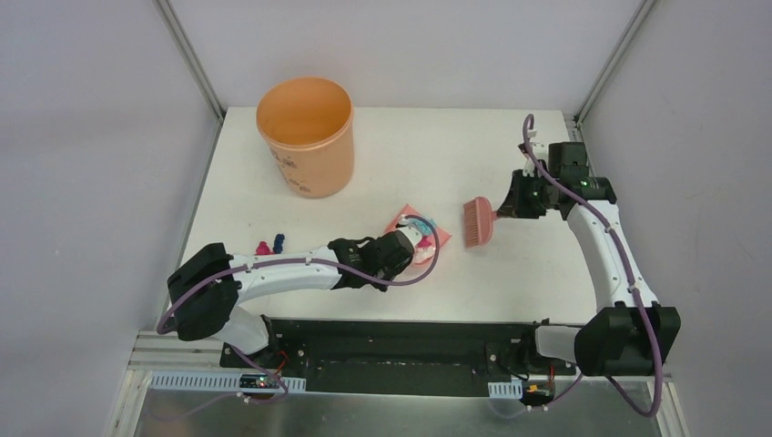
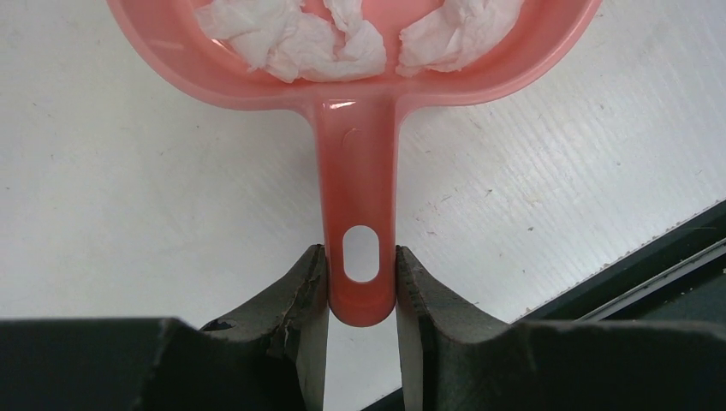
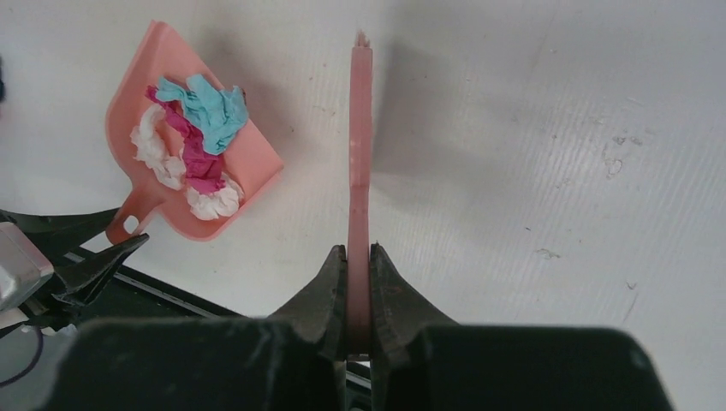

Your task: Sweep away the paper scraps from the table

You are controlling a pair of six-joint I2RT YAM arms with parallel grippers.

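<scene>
My left gripper [image 1: 411, 246] is shut on the handle [image 2: 360, 197] of the pink dustpan [image 1: 435, 238], which is held just above the white table [image 1: 410, 146] near its middle. In the pan lie light blue [image 3: 210, 107], magenta [image 3: 193, 158] and white [image 2: 291, 43] paper wads. A magenta scrap [image 1: 264, 248] and a dark blue scrap [image 1: 279, 242] lie loose on the table, just behind the left arm's forearm. My right gripper [image 1: 512, 206] is shut on the pink hand brush [image 1: 478, 221], held just right of the dustpan; the right wrist view shows the brush edge-on [image 3: 360, 154].
An orange bucket [image 1: 305, 137] stands upright at the back left of the table. The black front rail [image 1: 382, 341] runs along the near edge. Grey walls close in on both sides.
</scene>
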